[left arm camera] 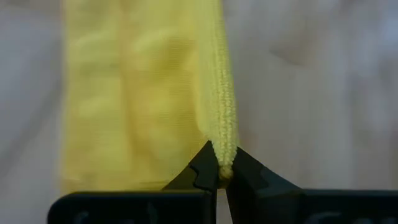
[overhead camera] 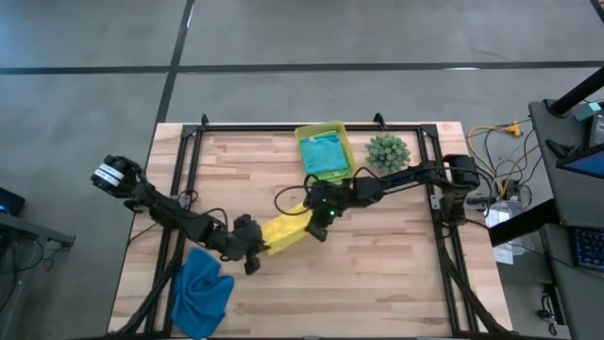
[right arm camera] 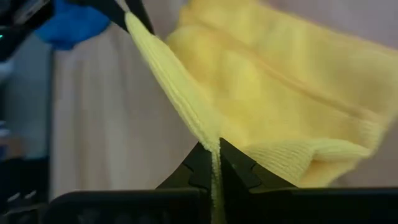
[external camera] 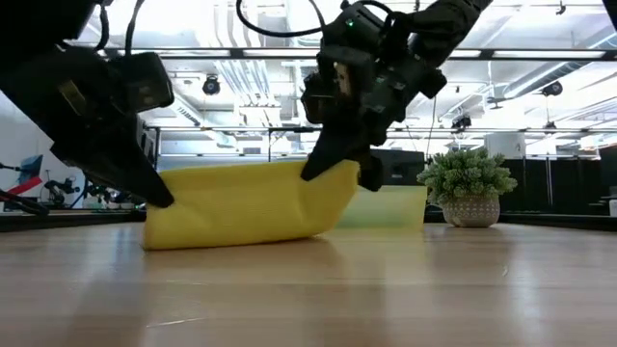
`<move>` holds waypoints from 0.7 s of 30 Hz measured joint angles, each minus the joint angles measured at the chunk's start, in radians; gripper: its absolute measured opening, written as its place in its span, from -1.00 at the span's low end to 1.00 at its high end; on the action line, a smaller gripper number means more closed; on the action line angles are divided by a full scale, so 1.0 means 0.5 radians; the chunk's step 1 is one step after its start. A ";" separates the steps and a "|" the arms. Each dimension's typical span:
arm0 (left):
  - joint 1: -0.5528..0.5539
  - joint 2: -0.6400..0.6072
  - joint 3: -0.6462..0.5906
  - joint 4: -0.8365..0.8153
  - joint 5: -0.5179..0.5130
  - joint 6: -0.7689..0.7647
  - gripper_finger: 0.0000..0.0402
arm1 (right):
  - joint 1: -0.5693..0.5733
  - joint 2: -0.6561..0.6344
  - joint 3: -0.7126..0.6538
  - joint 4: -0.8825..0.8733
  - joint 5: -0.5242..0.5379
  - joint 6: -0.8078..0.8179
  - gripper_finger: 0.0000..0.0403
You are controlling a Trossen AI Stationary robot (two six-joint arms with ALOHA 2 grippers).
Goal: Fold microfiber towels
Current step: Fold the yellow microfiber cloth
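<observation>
A translucent bin (overhead camera: 343, 134) sits beside a spiky plant (overhead camera: 387, 151) on the table (overhead camera: 396, 283).

Floor: you had grey concrete (overhead camera: 311, 38) around the table, crossed by dark seam lines.
Table: you worked over a pale wooden top (overhead camera: 377, 274) framed by black rails.
Ceiling: from table height, you saw exposed pipes and bright strip lights (external camera: 540, 72) overhead.
Your right side: a desk edge (overhead camera: 576, 170) held equipment, with loose yellow and white cables (overhead camera: 495, 142) trailing beside it.
Your left side: a dark piece of furniture (overhead camera: 19, 222) stood just off the table.
Far room: dark benches and gear (external camera: 569, 188) lined the back.
</observation>
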 joint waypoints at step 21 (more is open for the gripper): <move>-0.064 0.014 -0.362 1.006 0.135 -0.155 -1.00 | 0.297 -0.007 -0.704 1.395 0.069 1.453 -0.96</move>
